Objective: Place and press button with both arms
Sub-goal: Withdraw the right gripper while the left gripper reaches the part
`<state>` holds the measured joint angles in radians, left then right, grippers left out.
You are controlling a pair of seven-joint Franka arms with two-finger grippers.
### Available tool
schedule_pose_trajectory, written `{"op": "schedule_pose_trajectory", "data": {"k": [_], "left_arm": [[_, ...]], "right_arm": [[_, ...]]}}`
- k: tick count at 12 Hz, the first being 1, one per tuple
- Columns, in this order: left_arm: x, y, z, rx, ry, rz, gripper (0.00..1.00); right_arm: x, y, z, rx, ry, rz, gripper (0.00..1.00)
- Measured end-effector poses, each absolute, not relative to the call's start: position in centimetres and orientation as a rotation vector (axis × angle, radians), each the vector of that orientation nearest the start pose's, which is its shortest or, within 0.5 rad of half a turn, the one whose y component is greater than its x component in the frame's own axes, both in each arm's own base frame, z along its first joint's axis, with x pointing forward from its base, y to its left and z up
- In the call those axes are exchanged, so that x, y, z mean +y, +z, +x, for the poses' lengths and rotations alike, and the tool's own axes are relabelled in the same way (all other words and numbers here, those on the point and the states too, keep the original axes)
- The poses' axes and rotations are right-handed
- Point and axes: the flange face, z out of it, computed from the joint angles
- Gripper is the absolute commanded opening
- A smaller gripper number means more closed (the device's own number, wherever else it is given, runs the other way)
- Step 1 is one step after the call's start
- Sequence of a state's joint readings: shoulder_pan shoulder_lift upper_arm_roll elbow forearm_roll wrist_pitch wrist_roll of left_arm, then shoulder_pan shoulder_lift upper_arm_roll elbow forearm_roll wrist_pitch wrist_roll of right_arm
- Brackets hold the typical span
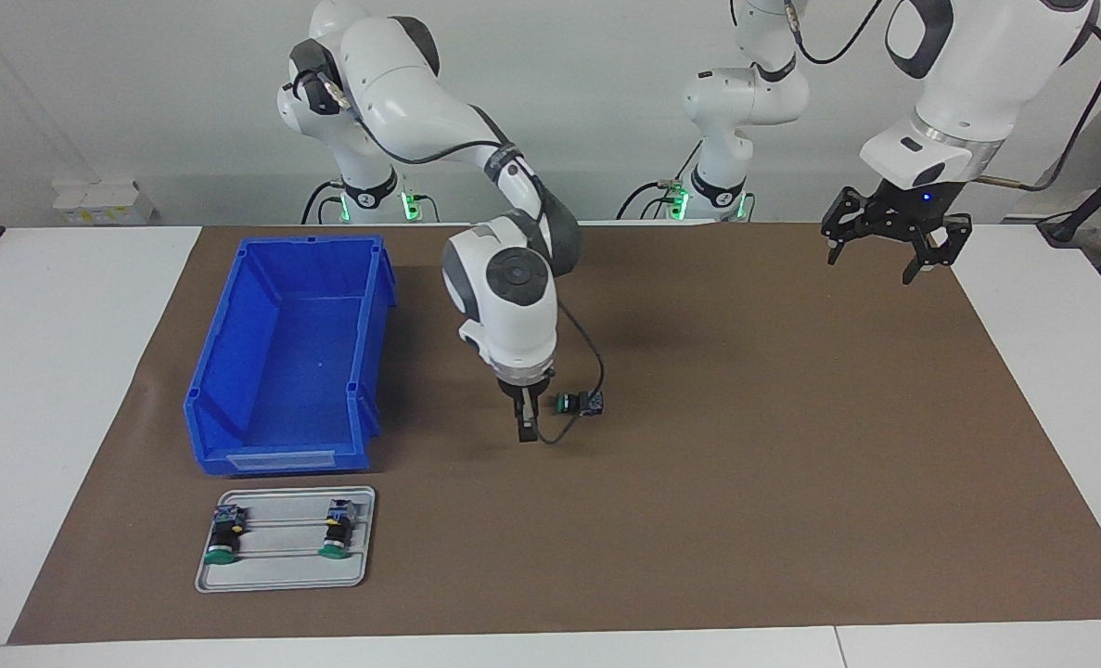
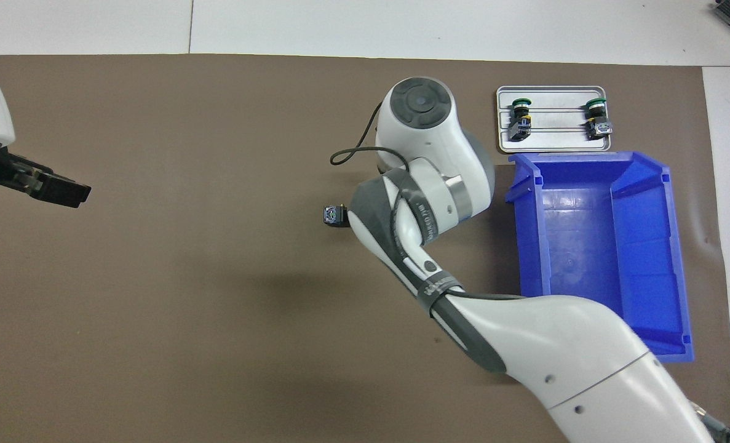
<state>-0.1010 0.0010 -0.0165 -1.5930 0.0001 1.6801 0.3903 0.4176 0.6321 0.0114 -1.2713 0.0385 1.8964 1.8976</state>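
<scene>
The button (image 1: 579, 404) is found lying on the brown mat (image 1: 791, 464) about the middle of the worktop (image 1: 68, 371), well apart from every edge. It appears to be laid on its side, with the green cap turned toward the right arm's end and the grey-blue block toward the left arm's end. In the overhead view only the block end of the button (image 2: 334, 215) is shown; the rest is covered by the right arm (image 2: 426, 184).

The right tool (image 1: 527, 430) is held low over the mat, just beside the button's cap. No contact between the two can be made out, and nothing is seen grasped in it. Whether this tool is released or clenched cannot be told from either view.

The left tool (image 1: 893, 249) is kept raised and released, empty, over the mat's side at the left arm's end, well apart from the button (image 2: 51, 187).

The placing is judged to be done, or all but done, since the button is borne by the mat alone. The pressing is judged to be left: the cap is not yet touched by either tool, and the left arm is not yet brought in.

Two like buttons (image 1: 225, 533) (image 1: 337, 529) are kept on a grey tray (image 1: 281, 577) next to a blue bin (image 1: 281, 371) toward the right arm's end
</scene>
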Motion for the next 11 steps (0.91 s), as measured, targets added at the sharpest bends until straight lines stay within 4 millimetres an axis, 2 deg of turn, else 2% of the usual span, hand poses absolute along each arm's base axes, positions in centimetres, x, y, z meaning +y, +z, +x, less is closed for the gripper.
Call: {"op": "schedule_pose_trajectory", "data": {"k": [2, 4, 6, 8, 11], "left_arm": [[-9.6, 61.8, 56.2, 0.952, -0.152, -2.976, 1.00], [-12.3, 60.3, 56.7, 1.184, -0.148, -2.889, 1.00], [-15.1, 58.1, 57.6, 1.402, -0.155, -2.793, 1.00], [-18.3, 55.8, 58.4, 1.535, -0.174, -2.746, 1.00], [-23.7, 52.6, 58.5, 1.698, -0.188, -2.667, 1.00]], "right_arm": [[24.5, 43.1, 67.3, 2.003, 0.130, -2.405, 0.77], [19.7, 47.9, 67.0, 1.821, 0.157, -2.540, 0.77], [17.1, 51.5, 66.0, 1.625, 0.165, -2.666, 0.77], [15.3, 54.6, 65.0, 1.412, 0.148, -2.764, 0.77], [11.5, 59.5, 62.5, 1.052, 0.167, -2.903, 0.77]]}}
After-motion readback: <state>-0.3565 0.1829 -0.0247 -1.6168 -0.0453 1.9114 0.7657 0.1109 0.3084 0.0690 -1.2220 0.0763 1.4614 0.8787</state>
